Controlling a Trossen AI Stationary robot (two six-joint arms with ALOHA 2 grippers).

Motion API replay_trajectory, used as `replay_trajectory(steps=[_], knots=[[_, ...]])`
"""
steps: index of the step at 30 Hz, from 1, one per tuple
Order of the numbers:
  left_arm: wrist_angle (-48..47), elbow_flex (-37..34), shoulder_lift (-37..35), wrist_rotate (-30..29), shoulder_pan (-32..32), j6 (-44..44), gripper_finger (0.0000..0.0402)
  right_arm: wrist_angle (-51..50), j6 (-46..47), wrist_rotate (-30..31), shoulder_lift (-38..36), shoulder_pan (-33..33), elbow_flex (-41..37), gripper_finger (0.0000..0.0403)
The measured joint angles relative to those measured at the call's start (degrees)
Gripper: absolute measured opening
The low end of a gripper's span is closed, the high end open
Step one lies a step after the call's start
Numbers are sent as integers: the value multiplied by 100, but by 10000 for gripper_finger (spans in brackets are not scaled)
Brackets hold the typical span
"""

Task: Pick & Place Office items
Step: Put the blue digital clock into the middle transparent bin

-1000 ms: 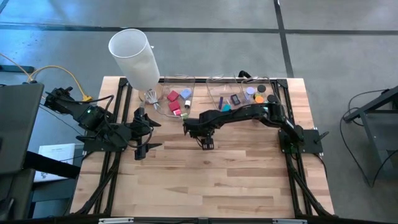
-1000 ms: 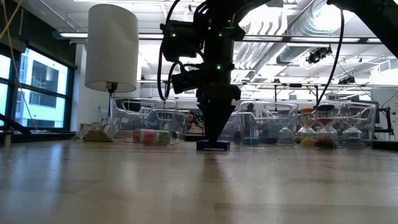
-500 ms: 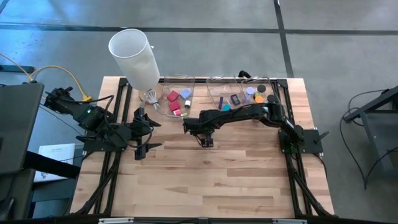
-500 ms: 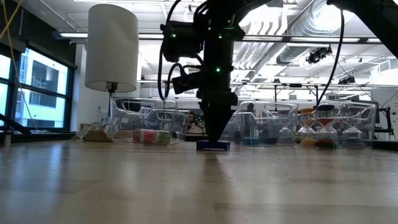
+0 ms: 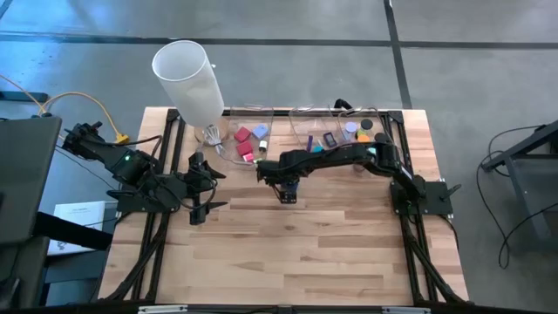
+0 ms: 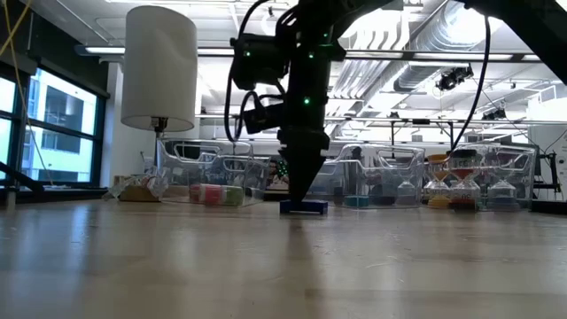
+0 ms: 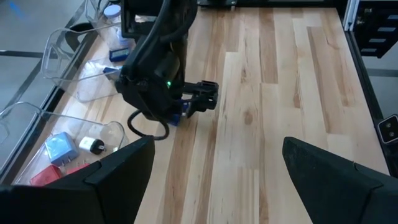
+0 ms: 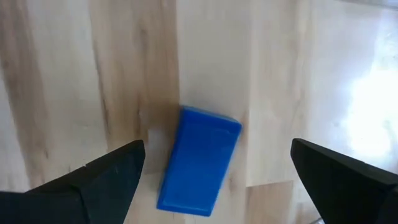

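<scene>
Blue, flat and stiff, the rectangle lies on the bare table under the spread right pincer, is judged light and slick, and is best pinched across its long edges.

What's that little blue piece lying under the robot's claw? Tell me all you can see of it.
The blue rectangle is a small flat piece with rounded corners, looking like smooth plastic. It lies flat on the bare wooden table, in front of the clear bins. The right gripper hangs over it with fingers wide apart, not touching it.
</scene>
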Motion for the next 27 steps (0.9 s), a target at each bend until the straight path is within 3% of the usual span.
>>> replay_trajectory(steps=[6, 19, 23, 27], knots=[[0, -3, 0, 0, 0, 0, 344, -2, 205, -844, 4, -132, -1, 395], [1, -7, 0, 0, -1, 0, 344, 347, 209, -733, 26, -249, -428, 392], [4, -7, 0, 0, -2, 0, 344, 383, 0, -782, 26, -274, -432, 373], [5, -7, 0, 0, -2, -2, 344, 387, -69, -1055, 35, -347, -437, 326]])
